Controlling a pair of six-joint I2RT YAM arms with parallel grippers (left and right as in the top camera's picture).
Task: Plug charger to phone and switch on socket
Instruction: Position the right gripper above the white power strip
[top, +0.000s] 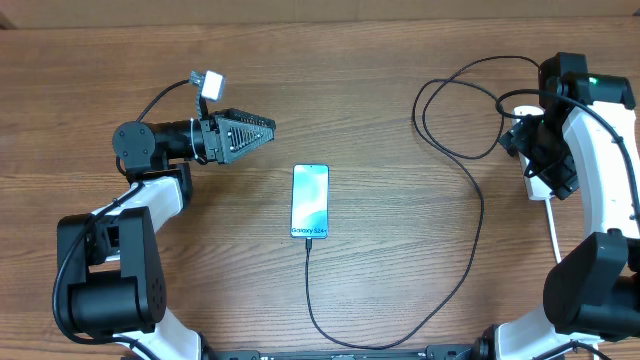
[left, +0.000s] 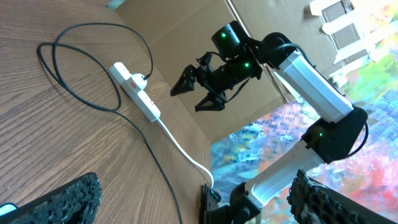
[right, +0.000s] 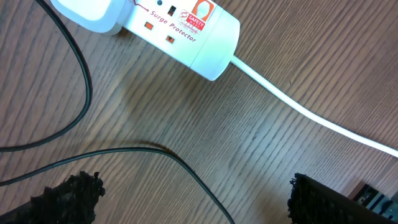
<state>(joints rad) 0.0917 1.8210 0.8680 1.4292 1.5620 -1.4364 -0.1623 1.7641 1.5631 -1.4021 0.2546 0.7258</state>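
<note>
Since the thin black charger cable (top: 483, 210) already meets the bottom edge of the slim teal-screened phone (top: 310, 200), the plug-in step looks done, though the tip seating is too small to confirm. Step in hand, by my read: switching on the white elongated power-strip socket (right: 186, 31).

The phone lies flat on the brown wooden desk (top: 390, 250), centre of the overhead view. The cable runs down from it, loops through lower right and climbs to the socket at the right edge, mostly hidden there under the right arm.

Above the socket hovers the right gripper (left: 185, 101), not touching. Its black ridged fingers (right: 68, 199) stand wide apart in the lower corners of the wrist view, nothing between them. The socket sits upper left in that view, red-marked switches (right: 149, 26) facing up, thick white cord (right: 249, 68) leaving to the right.

Idle: the left gripper (top: 268, 129), upper left of the phone, pointing right, fingers (left: 68, 199) apart, empty.

Next move, probably: the right arm shifts over the switches and drops, one fingertip onto a switch. Bringing the fingers together first may give a firmer poke. Which switch feeds the charger's outlet, cannot tell. The strip looks light and could slide under the push.
</note>
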